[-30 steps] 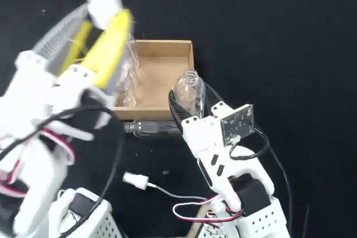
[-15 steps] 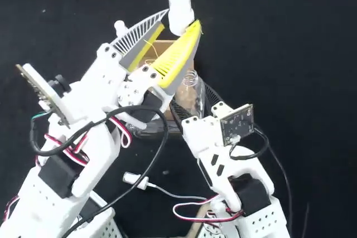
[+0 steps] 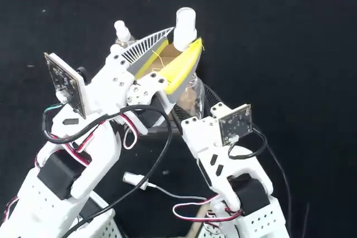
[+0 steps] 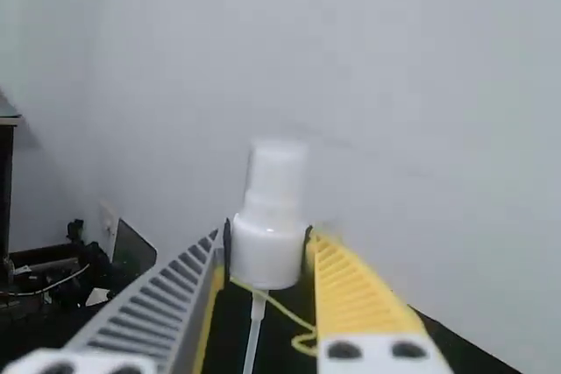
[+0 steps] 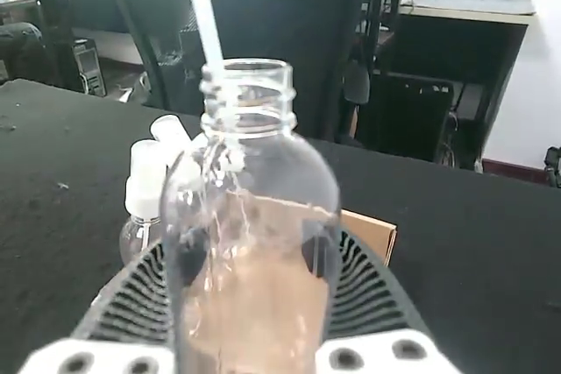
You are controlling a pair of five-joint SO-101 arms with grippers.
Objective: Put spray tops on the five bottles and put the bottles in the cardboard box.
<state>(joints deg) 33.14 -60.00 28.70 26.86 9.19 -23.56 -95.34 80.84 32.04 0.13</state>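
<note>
Overhead, the black table [image 3: 295, 48] lies open on its far side and to the right of both arms. The crowded part is the middle, where the arms meet above the cardboard box [image 3: 160, 54]. A strip of the box's brown inside shows between the left arm's fingers.

From the right wrist, two capped bottles [image 5: 151, 183] stand close together behind the held one. It is unclear whether they stand inside the box, whose edge [image 5: 372, 227] shows on the other side.

The right gripper [image 3: 191, 104] is raised from the near edge. Its black ribbed fingers are clamped around a clear bottle [image 3: 193, 88] that stands upright with an open neck [image 5: 245, 85].

The left gripper [image 3: 181, 36] reaches in from the left, angled up. Its grey and yellow fingers pinch a white spray top [image 3: 184, 22] by the collar, just above the bottle. The dip tube [image 5: 203, 6] hangs down into the bottle's neck.

A loose spray top [image 3: 136, 180] lies on the table between the arm bases.
</note>
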